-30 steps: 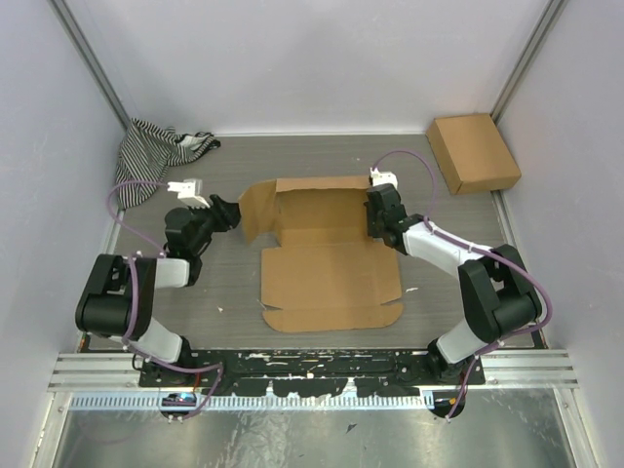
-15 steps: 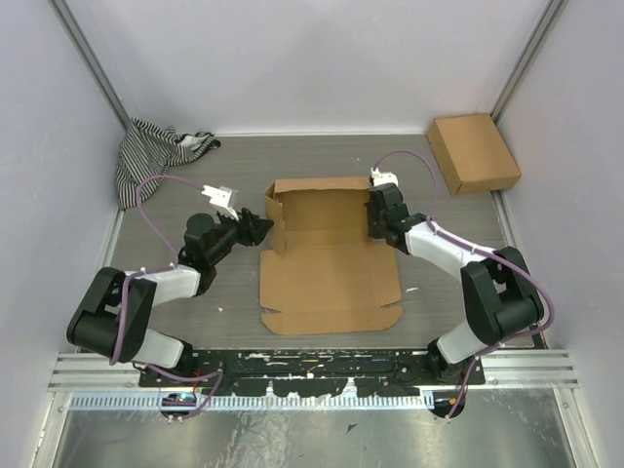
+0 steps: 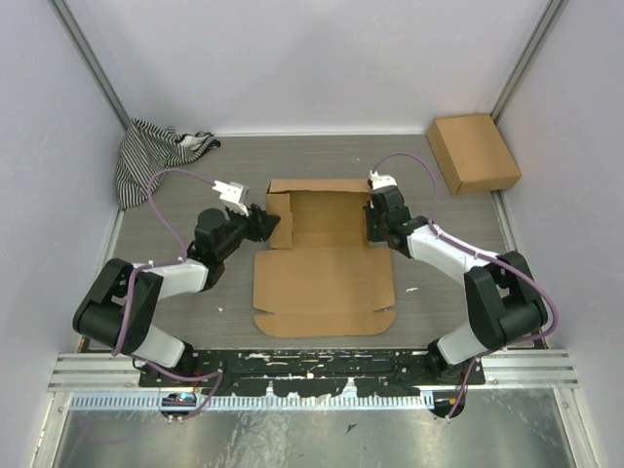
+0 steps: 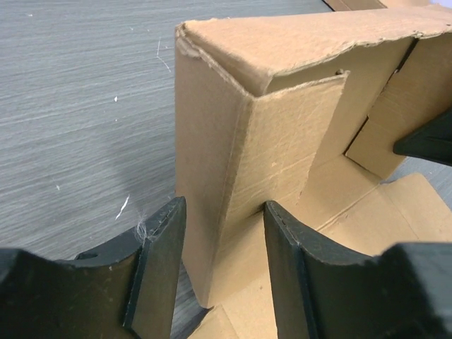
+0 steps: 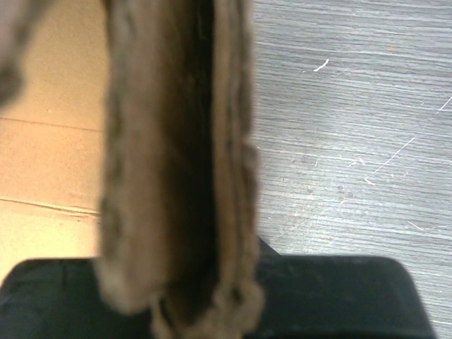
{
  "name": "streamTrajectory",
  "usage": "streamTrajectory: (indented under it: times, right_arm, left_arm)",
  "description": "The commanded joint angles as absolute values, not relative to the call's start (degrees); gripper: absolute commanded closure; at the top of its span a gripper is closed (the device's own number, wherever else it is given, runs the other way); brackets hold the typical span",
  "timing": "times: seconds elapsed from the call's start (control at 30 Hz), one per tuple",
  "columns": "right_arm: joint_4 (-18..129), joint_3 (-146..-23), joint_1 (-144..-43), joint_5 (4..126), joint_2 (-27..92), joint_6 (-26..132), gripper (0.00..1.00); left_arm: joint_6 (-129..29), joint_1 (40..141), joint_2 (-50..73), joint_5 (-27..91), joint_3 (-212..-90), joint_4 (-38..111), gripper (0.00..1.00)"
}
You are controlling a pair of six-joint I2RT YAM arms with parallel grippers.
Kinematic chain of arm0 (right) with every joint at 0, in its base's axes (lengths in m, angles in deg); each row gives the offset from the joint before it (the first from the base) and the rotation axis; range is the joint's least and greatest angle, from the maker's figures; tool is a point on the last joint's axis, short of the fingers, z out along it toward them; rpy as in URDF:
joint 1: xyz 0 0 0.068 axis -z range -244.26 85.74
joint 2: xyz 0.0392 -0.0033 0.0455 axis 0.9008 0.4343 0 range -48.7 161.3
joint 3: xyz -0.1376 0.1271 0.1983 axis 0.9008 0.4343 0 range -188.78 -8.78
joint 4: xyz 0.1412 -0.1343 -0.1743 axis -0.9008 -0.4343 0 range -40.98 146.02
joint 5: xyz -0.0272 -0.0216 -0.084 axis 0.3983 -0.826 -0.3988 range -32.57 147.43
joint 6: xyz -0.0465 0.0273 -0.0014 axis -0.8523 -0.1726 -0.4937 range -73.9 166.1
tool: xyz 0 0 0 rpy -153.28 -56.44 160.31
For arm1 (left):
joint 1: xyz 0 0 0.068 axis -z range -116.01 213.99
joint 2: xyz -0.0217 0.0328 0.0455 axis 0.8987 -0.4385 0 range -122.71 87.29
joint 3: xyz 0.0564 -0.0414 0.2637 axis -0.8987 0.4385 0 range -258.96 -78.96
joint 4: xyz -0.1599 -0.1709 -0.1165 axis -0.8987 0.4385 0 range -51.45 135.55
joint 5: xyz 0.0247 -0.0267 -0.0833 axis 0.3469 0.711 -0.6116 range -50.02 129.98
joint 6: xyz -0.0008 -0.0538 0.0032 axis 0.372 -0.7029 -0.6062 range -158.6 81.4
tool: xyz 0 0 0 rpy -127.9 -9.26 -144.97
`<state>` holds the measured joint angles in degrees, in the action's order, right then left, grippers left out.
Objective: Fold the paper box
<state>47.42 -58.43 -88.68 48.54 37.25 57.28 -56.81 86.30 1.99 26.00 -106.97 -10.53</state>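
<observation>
At paper box [image 3: 327, 255] left wall [image 4: 212, 134]: left gripper [image 4: 224, 206] jaws spread, straddling upright wall. Close squarely near fold, avoid crushing. At right wall [image 5: 176, 141]: right gripper [image 3: 373, 219] jaws closed on wall, cardboard blocking lens. Box between both grippers, near panel [image 3: 322, 292] flat.

Grey wood-grain tabletop [image 3: 322, 156], pale lilac walls [image 3: 312, 58] on three sides, metal corner posts [image 3: 90, 63], aluminium rail [image 3: 536, 369] along near edge.
</observation>
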Motion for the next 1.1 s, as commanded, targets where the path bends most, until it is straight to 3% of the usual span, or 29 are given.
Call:
streamTrajectory:
  times: [0.0, 0.23, 0.5, 0.9, 1.07]
  right_arm:
    - [49.5, -58.3, -89.8, 49.6, 35.0, 56.9, 0.98]
    - [50.0, -58.0, -91.8, 47.9, 35.3, 57.3, 0.98]
    - [48.1, -59.0, -93.1, 45.8, 35.3, 58.2, 0.98]
    - [35.4, -64.7, -95.0, 37.4, 38.1, 71.4, 0.99]
    - [34.4, -65.9, -95.1, 36.9, 38.3, 72.7, 0.99]
  left_arm:
    - [-53.2, 89.6, 0.7, 33.0, -111.1, -7.9, 0.47]
    - [-47.7, 95.7, -2.4, 47.0, -115.1, -2.9, 0.6]
    - [-46.5, 99.7, -4.9, 62.6, -120.0, 5.2, 1.0]
    - [-36.6, 109.7, -10.5, 98.4, -133.3, 31.8, 1.0]
    - [-42.8, 109.7, -8.4, 94.2, -132.4, 36.2, 1.0]
